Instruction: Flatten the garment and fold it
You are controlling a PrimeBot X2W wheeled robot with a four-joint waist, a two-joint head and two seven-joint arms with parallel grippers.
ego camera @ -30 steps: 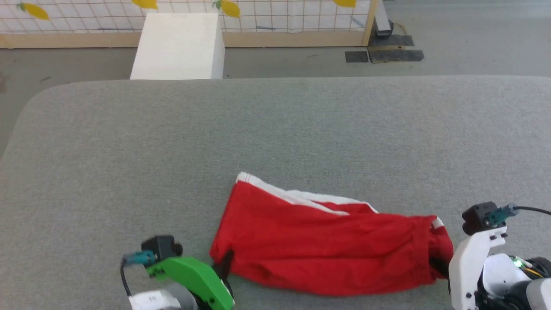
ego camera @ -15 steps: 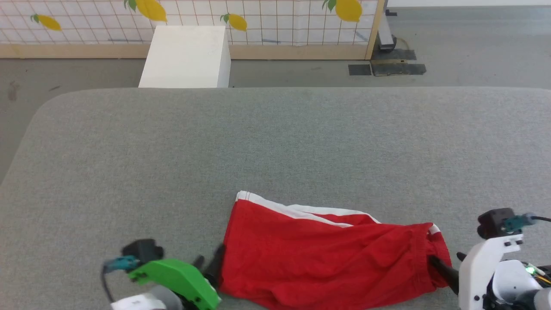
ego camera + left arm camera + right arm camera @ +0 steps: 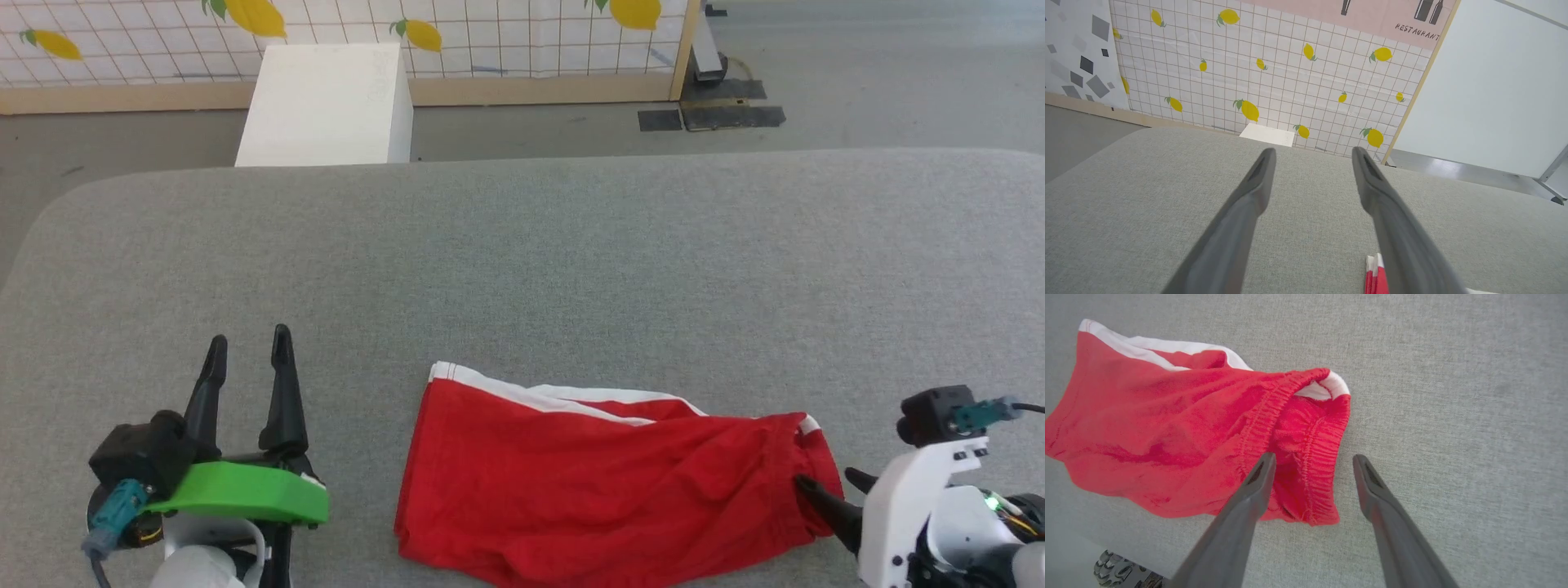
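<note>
A wide grey woven-fabric surface with rounded corners (image 3: 522, 245) spreads across the foreground. Beyond its far edge a plain white rectangular block (image 3: 326, 106) stands on the smooth grey floor (image 3: 882, 73). Behind it runs a white grid-patterned wall panel printed with yellow lemons (image 3: 1290, 81), edged in pale wood. Above it hangs a pink sign lettered RESTAURANT (image 3: 1384, 16), and a plain pale panel (image 3: 1502, 90) stands beside them. Dark flat mats (image 3: 710, 118) lie on the floor.

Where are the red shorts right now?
In the head view, the shorts lie on the grey table near its front edge, right of centre, between the left tool and the right tool, whose tips are at the waistband.
</note>
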